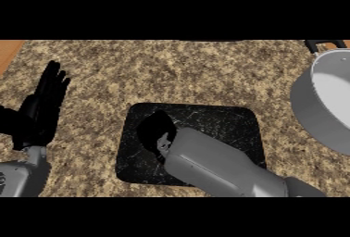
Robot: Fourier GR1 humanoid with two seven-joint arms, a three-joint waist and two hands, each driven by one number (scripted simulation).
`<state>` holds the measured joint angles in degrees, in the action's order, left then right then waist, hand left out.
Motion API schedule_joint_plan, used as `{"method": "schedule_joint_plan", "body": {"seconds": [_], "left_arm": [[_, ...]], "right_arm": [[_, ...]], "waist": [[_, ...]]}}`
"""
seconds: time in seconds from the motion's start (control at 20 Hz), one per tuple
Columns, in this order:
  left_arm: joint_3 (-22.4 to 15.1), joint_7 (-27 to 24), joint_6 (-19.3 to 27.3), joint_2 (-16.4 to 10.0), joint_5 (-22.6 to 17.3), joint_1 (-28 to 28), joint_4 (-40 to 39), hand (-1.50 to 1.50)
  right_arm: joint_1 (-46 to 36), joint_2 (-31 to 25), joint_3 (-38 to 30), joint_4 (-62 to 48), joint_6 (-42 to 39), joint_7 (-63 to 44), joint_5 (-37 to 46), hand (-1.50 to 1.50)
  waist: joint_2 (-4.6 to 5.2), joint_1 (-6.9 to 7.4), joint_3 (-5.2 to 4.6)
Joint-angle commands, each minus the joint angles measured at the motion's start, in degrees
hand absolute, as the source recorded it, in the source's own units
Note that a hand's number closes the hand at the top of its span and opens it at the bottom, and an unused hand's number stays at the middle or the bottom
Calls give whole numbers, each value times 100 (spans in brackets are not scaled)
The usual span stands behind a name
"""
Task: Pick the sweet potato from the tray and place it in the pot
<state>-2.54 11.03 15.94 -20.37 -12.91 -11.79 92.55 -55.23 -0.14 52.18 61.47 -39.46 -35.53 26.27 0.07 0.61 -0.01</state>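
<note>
- The tray (219, 125), a dark marbled slab with rounded corners, lies flat on the speckled table (171, 69); all four of its edges have bare table beside them.
- Beyond the tray's far edge the table is open right up to the top of the view.
- To the right of the tray, across a strip of bare table, stands the grey pot (304, 104), well apart from the tray and tilted in the view so its inside shows.
- The view's right edge cuts the pot off; a black handle (320, 45) shows at its far side.
- The right forearm (212, 166) crosses the tray's near edge at a slant, and the right hand (153, 129) sits over the tray's left half.
- That hand is black against the dark tray, so whether it is spread or closed cannot be told.
- The sweet potato does not show; the right hand and forearm cover that part of the tray.
- Left of the tray, well apart from it, the left hand (44, 106) rests open, fingers straight and pointing up, holding nothing.
- An orange-brown strip (10, 53) borders the table at the far left corner.
</note>
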Motion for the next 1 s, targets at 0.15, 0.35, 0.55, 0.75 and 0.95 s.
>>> {"method": "schedule_joint_plan", "body": {"seconds": [0.15,0.35,0.55,0.75,0.95], "left_arm": [[32,338,156,187,282,-300,70,0],[397,-62,-332,72,30,38,-108,0],[179,-138,-176,274,250,279,105,0],[240,120,-234,290,222,153,171,0],[551,-138,-443,212,177,-215,-453,0]], "right_arm": [[300,12,-164,-433,94,443,670,-150],[567,-128,-90,-181,35,585,769,-150],[19,-212,26,-271,-365,1445,950,150],[294,-190,160,-606,183,1954,1479,150],[402,8,-20,-520,48,1832,1640,150]], "waist": [[-3,-29,2],[-4,-38,0],[-6,-4,1],[1,-1,2],[0,-52,0]]}}
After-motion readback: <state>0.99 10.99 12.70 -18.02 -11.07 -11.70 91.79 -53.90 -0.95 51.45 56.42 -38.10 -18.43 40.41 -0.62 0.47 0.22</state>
